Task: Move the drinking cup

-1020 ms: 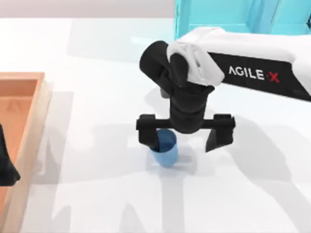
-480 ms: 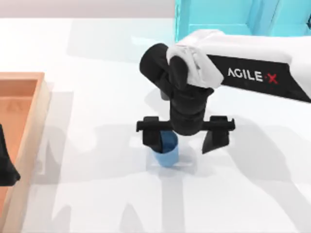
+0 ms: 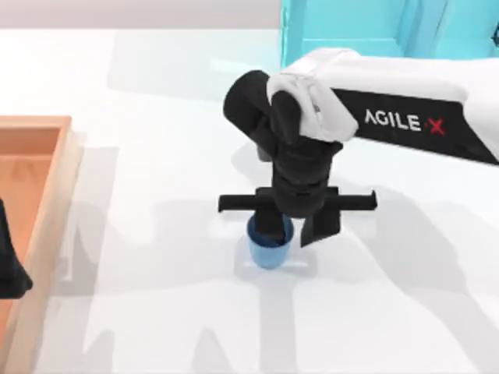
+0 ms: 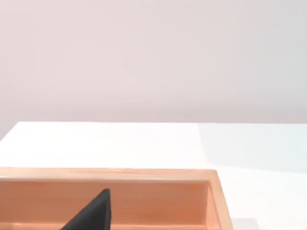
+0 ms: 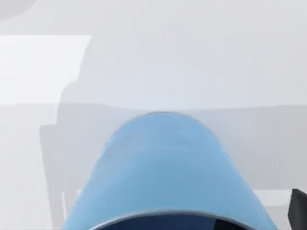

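Fingers (image 3: 316, 227) of the right gripper (image 3: 292, 227) closed onto the drinking cup (image 3: 270, 251) rim; left gripper (image 4: 93, 213) above the wooden tray (image 4: 211, 201), finger state unclear.

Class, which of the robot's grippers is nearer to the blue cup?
Right. The right gripper is at the cup in mid-table, one finger inside its rim and one outside. The left gripper sits parked over the wooden tray at the table's left edge.

Rendered simulation tabletop: plain white table (image 3: 156, 78), blank backdrop, cyan cabinet (image 3: 351, 27), wooden tray (image 3: 47, 125).
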`<action>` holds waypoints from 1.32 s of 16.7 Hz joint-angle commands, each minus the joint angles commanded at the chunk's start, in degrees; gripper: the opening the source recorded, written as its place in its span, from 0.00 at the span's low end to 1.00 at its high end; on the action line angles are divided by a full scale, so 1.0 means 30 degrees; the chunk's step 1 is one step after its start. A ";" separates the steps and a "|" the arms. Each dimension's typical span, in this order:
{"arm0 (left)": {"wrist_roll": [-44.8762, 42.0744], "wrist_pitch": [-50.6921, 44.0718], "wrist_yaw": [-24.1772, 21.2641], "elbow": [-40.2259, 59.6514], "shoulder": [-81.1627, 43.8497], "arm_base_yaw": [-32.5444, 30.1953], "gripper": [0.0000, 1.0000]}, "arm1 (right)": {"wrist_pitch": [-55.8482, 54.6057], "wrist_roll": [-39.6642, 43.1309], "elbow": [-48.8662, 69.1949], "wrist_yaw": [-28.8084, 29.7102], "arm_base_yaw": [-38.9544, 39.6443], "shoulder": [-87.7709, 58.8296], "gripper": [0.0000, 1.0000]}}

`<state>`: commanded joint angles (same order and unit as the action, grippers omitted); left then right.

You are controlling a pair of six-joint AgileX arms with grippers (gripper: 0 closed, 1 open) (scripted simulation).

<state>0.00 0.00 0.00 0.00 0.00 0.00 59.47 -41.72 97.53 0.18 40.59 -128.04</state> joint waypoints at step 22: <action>0.0000 0.0000 0.0000 0.0000 0.0000 0.0000 1.00 | 0.0812 0.7347 -0.3577 -0.0124 -0.7305 0.4367 0.00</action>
<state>0.00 0.00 0.00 0.00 0.00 0.00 61.91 -19.68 86.80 -0.19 18.68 -114.94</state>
